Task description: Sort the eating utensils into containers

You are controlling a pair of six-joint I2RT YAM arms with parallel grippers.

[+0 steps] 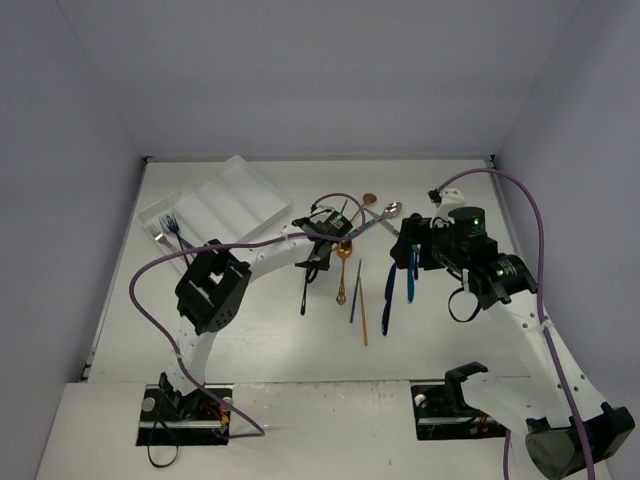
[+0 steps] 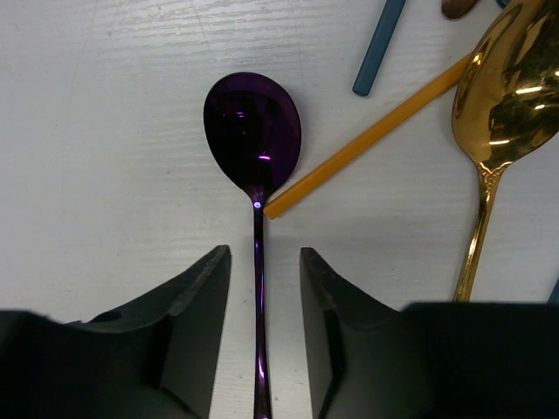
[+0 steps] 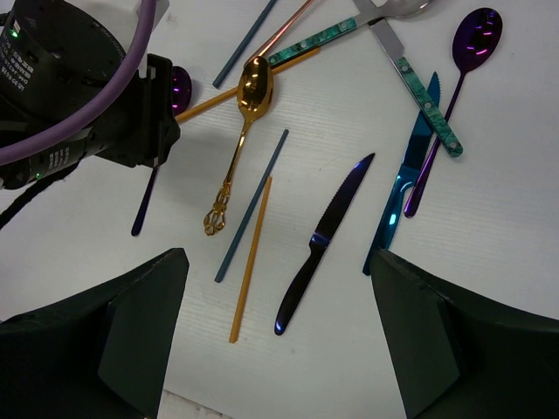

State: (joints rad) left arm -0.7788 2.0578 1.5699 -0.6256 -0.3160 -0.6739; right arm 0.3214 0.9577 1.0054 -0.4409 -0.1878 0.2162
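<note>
My left gripper (image 2: pixel 265 255) is low over the table, its jaws on either side of the thin handle of a purple spoon (image 2: pixel 252 131), with a small gap on each side. The spoon lies flat, its bowl pointing away from the fingers. My right gripper (image 3: pixel 278 257) hangs wide open above a dark purple knife (image 3: pixel 321 236) and holds nothing. A blue knife (image 3: pixel 403 196), another purple spoon (image 3: pixel 476 39), a gold spoon (image 3: pixel 244 113) and thin chopsticks (image 3: pixel 253 205) lie spread around. The translucent white tray (image 1: pixel 240 195) stands at the back left, with forks (image 1: pixel 168 228) in its left end compartment.
An orange chopstick (image 2: pixel 367 140) ends right beside the purple spoon's neck, and a gold spoon (image 2: pixel 507 96) lies to its right. Teal-handled utensils (image 3: pixel 428 105) cross each other at the back. Walls close the table on three sides.
</note>
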